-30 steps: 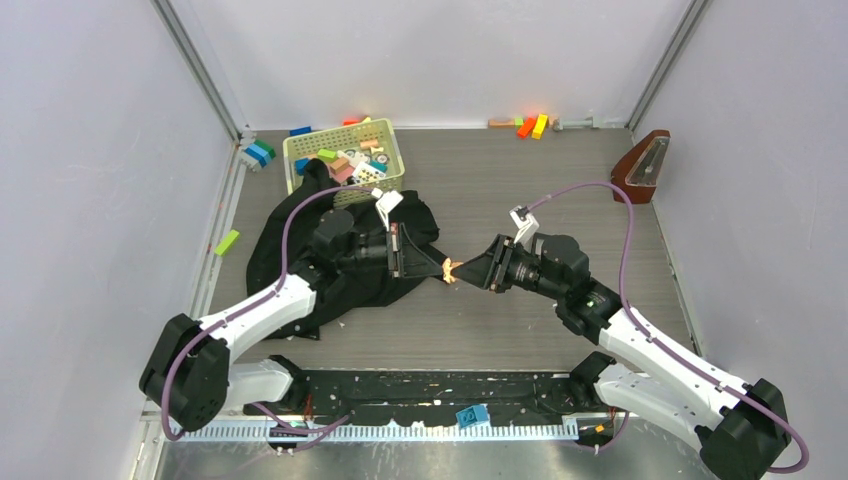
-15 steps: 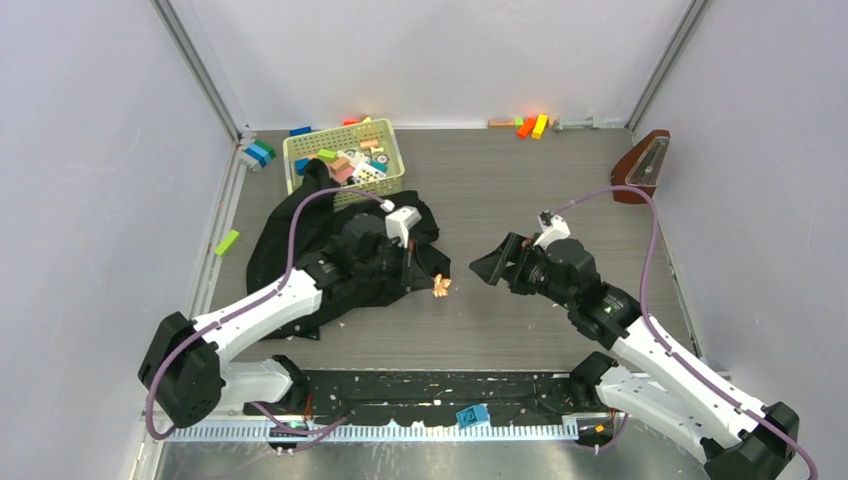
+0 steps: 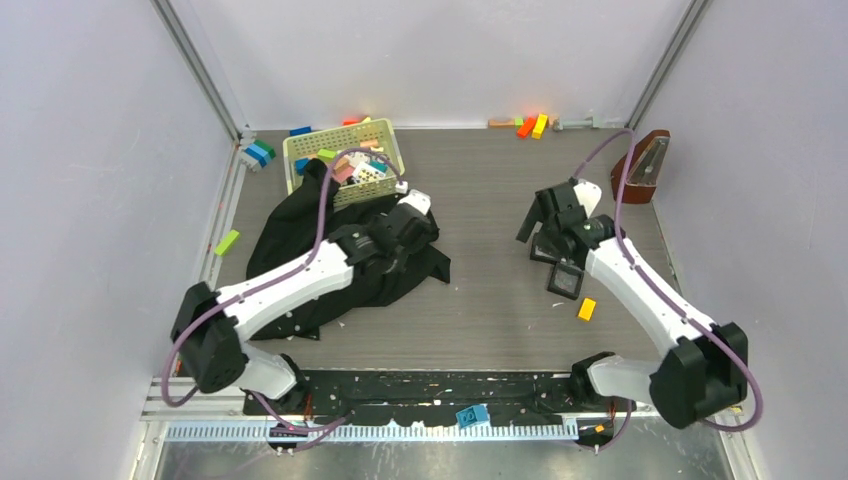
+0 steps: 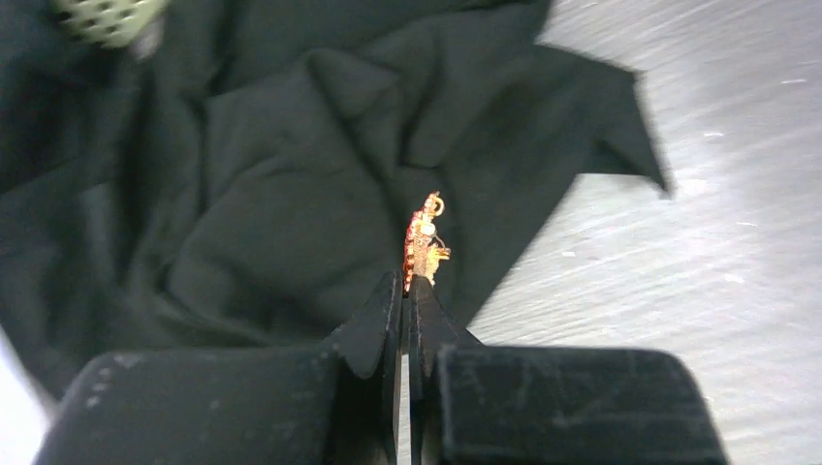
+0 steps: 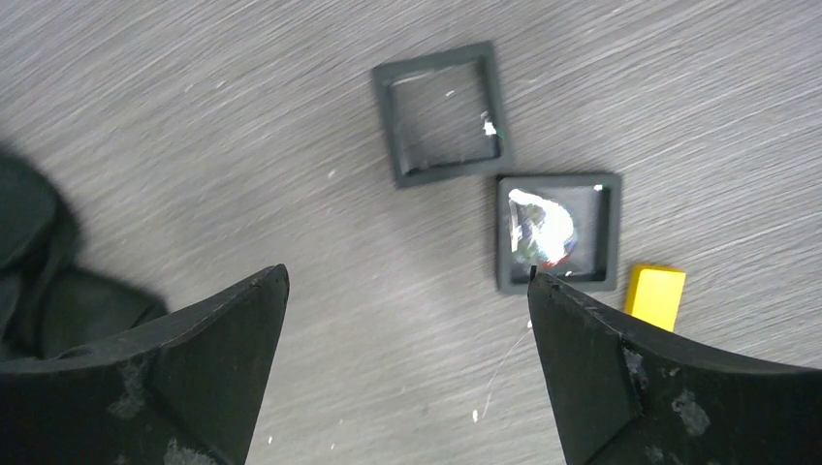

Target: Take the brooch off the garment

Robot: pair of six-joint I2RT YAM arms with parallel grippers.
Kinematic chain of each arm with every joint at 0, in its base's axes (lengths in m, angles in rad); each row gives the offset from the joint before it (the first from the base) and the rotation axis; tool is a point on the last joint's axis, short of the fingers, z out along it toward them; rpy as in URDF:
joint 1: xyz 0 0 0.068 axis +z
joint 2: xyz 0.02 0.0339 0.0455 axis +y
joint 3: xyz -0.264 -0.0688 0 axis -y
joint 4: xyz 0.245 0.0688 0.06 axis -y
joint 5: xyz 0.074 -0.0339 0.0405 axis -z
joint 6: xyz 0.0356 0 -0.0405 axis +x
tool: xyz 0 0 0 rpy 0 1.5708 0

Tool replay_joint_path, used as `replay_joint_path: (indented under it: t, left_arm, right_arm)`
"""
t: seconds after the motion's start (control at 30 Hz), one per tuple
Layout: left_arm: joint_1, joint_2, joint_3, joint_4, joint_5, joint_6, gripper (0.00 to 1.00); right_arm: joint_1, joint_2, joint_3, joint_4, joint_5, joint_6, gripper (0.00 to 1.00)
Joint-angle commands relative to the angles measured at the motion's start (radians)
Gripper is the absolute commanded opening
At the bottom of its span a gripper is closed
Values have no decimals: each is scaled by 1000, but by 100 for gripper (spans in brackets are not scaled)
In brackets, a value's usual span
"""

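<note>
Above garment [image 4: 242, 194], brooch [image 4: 423, 244] clamped between tips of left fingers [image 4: 373, 325]; right fingers [image 5: 194, 358] spread wide

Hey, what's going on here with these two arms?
The left hand is shut on the tiny orange-red brooch, pinching it above the crumpled black garment; the brooch looks free of the cloth. The right hand is wide open and empty, hovering over two small black square frames and a yellow block on the table.
</note>
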Motion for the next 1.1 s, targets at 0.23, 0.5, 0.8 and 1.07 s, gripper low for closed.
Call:
replay_joint_path:
  t: [0.23, 0.5, 0.8, 1.07]
  left_arm:
    - [-56, 562, 409, -411, -462, 19, 0]
    - [-55, 704, 517, -399, -130, 69, 70]
    - [-1, 474, 346, -205, 232, 82, 71]
    - [70, 206, 64, 99, 613, 99, 72]
  right_arm:
    - [-237, 175, 94, 110, -138, -135, 100]
    - [-289, 237, 82, 183, -212, -211, 100]
    - [-294, 312, 100, 196, -253, -254, 100]
    - [-294, 365, 64, 246, -284, -286, 97]
